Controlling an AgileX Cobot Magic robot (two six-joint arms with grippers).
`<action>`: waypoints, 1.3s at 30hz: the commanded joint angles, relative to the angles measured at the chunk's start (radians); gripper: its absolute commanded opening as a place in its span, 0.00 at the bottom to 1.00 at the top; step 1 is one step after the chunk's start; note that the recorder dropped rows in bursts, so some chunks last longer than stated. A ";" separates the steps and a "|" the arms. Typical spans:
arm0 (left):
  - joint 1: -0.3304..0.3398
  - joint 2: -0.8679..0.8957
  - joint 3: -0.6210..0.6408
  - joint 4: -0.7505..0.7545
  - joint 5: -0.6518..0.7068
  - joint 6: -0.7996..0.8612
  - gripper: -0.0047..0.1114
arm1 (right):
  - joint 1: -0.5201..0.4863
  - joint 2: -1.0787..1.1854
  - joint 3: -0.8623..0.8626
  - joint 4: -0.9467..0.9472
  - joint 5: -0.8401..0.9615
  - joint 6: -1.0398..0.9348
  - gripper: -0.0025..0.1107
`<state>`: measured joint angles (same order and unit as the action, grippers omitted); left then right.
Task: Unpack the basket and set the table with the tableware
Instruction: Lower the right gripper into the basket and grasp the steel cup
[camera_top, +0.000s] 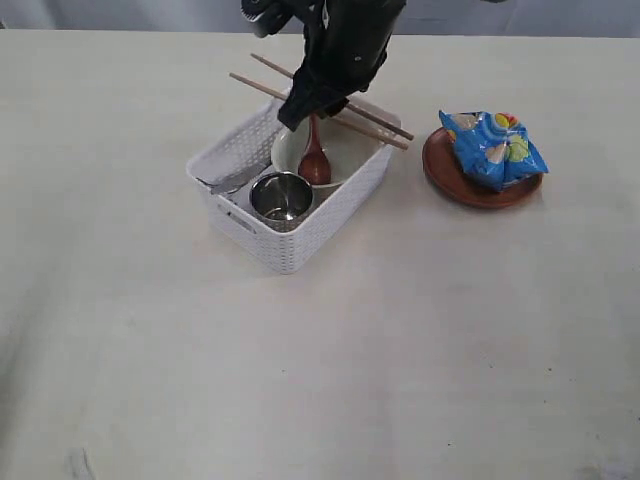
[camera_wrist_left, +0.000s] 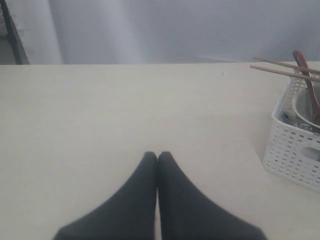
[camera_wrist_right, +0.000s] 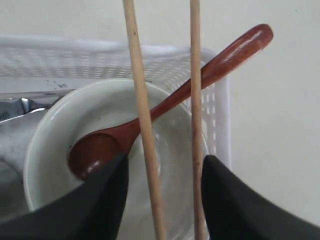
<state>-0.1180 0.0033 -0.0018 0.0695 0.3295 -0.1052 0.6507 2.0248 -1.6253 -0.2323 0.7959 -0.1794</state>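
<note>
The basket stands mid-table, with the steel cup in its near corner and the wooden spoon resting in the whitish bowl behind. The chopsticks lie across its far rim, both sticks passing between the spread jaws of the right gripper. Left of the basket, the left gripper is over the table, jaws pressed together.

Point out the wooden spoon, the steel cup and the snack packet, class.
wooden spoon (camera_wrist_right: 94, 156), right wrist view, on its scoop end.
steel cup (camera_top: 281, 198), exterior view, on its inside.
snack packet (camera_top: 495, 148), exterior view, on its blue middle.
</note>
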 joint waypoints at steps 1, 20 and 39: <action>-0.007 -0.003 0.002 0.004 -0.005 0.001 0.04 | 0.028 -0.080 -0.001 0.046 0.046 -0.004 0.42; -0.007 -0.003 0.002 0.004 -0.005 0.001 0.04 | 0.046 0.021 -0.001 0.268 0.241 -0.029 0.41; -0.007 -0.003 0.002 0.004 -0.005 0.001 0.04 | 0.048 0.069 -0.003 0.285 0.200 -0.097 0.02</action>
<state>-0.1180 0.0033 -0.0018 0.0695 0.3295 -0.1052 0.7032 2.0978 -1.6253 0.0622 1.0023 -0.2619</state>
